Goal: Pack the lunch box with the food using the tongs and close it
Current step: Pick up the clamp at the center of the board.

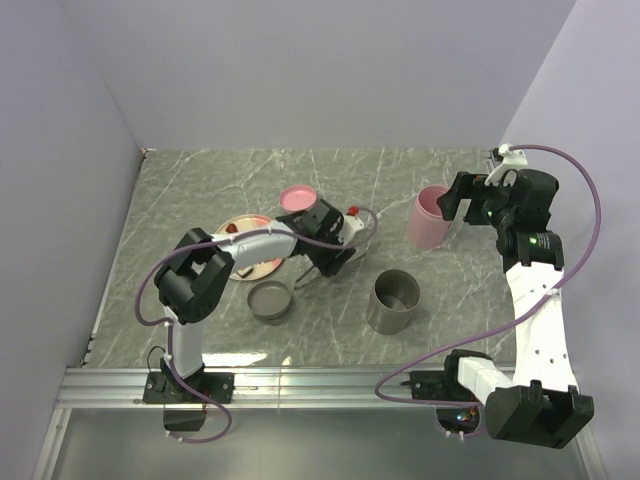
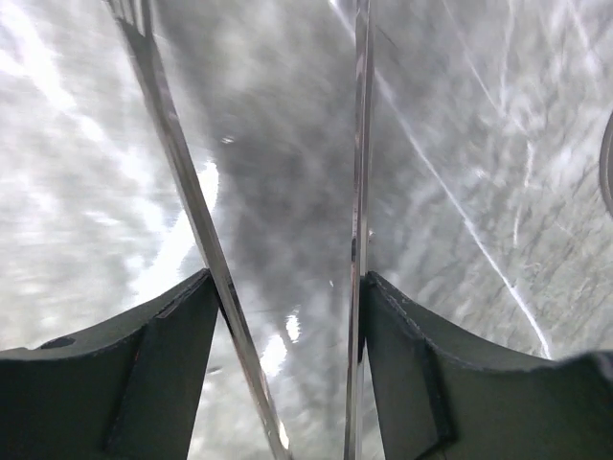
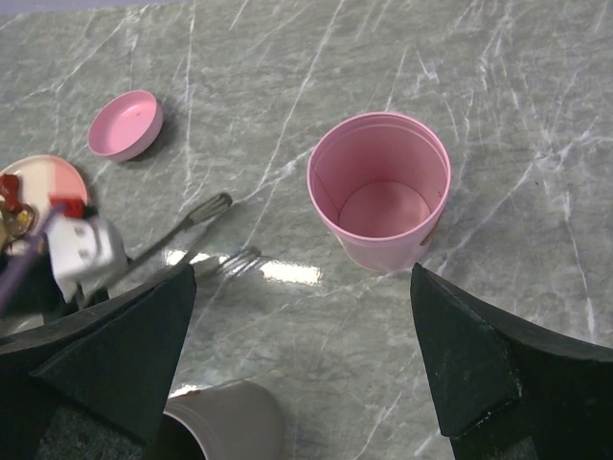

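Observation:
The silver tongs (image 2: 360, 144) lie on the marble table, their forked tips (image 3: 222, 262) pointing toward the pink tub. My left gripper (image 2: 287, 278) is down over them with one arm of the tongs against each finger, part open; from above it (image 1: 335, 252) sits just right of the plate. Small red and brown pieces of food (image 1: 233, 230) lie on the pink-and-white plate (image 1: 262, 268). The lunch box stands in parts: a pink tub (image 1: 430, 215), a grey tub (image 1: 393, 300), a pink lid (image 1: 297, 197) and a grey lid (image 1: 270, 300). My right gripper (image 3: 304, 273) hangs open and empty beside the pink tub.
Grey walls close in the table at the left, back and right. A metal rail (image 1: 320, 385) runs along the near edge by the arm bases. The left arm's purple cable (image 1: 150, 290) loops beside its elbow.

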Robot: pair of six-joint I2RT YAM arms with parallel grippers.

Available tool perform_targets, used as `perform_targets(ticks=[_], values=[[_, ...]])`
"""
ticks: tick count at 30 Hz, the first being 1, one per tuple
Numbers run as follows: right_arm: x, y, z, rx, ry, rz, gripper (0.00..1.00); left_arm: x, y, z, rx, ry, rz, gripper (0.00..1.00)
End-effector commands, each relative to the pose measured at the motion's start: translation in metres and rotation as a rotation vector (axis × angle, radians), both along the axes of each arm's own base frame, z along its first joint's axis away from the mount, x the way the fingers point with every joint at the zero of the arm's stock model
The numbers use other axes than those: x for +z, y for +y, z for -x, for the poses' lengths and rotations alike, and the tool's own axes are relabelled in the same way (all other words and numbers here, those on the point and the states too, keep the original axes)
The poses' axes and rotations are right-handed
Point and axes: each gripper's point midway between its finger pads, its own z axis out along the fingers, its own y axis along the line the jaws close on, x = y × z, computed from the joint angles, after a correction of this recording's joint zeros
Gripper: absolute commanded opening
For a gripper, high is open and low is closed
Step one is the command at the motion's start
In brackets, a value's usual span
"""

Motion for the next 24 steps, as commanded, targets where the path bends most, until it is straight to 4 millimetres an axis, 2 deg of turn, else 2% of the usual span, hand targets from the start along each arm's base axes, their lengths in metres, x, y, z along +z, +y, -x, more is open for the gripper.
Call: perform_targets(ticks=[1,3,4,6,12,13,15,19,22,23,24], values=[[0.016,0.003,0.002,0.029,-0.058,0.008,1.0,0.059,-0.004,-0.027,-0.004,-0.054,0.074,0.65],[0.018,0.004,0.003,0.035,-0.06,0.007,1.0,0.069,-0.001,-0.03,-0.003,-0.055,0.066,0.65],[0.018,0.004,0.003,0.035,-0.059,0.007,1.0,0.081,-0.004,-0.036,-0.011,-0.079,0.076,0.65],[0.02,0.005,0.004,0.042,-0.06,0.008,1.0,0.089,-0.002,-0.035,-0.017,-0.079,0.07,0.64],[0.027,0.01,0.007,0.067,-0.07,-0.001,1.0,0.139,0.0,-0.033,-0.041,-0.085,0.167,0.66],[0.028,0.014,0.009,0.1,-0.08,0.008,1.0,0.154,-0.001,-0.029,-0.058,-0.089,0.207,0.66],[0.031,0.021,0.011,0.154,-0.097,0.017,1.0,0.167,0.005,-0.028,-0.057,-0.085,0.242,0.66],[0.044,0.049,0.024,0.332,-0.199,0.048,1.0,0.201,0.016,-0.017,-0.069,-0.062,0.33,0.66],[0.049,0.072,0.033,0.453,-0.266,0.142,1.0,0.222,0.021,-0.004,-0.088,-0.025,0.404,0.65],[0.057,0.073,0.032,0.472,-0.289,0.187,1.0,0.226,0.02,0.004,-0.112,-0.001,0.433,0.65],[0.053,0.076,0.031,0.489,-0.268,0.198,1.0,0.227,0.023,0.008,-0.103,0.026,0.452,0.65]])
